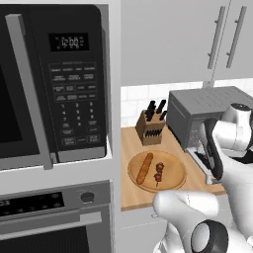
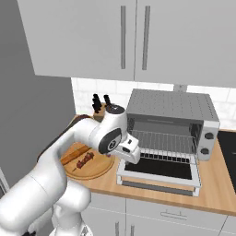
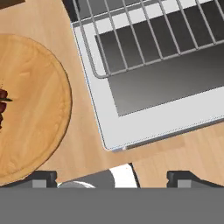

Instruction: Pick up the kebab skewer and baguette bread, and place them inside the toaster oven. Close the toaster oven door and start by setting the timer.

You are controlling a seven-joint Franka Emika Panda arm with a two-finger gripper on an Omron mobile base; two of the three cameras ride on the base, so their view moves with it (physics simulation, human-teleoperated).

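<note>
Nearest the hand camera, the gripper (image 3: 111, 177) hangs with its two fingertips spread wide and nothing between them, over bare counter (image 3: 87, 144) just beside the corner of the dropped door (image 3: 153, 118). Off to its left sits one round wooden board (image 1: 170, 183) carrying one baguette (image 1: 145, 168) and one skewer (image 1: 159, 173), lying side by side, long axes roughly parallel and running away from the robot. Right of the board stands one toaster oven (image 2: 173, 110), door down flat, its rack (image 2: 163, 143) slid partly out. Judging by this, the coming reach goes leftward, with the jaws turned across the chosen piece's long axis. One knife block (image 1: 150, 128) stands behind the board.
</note>
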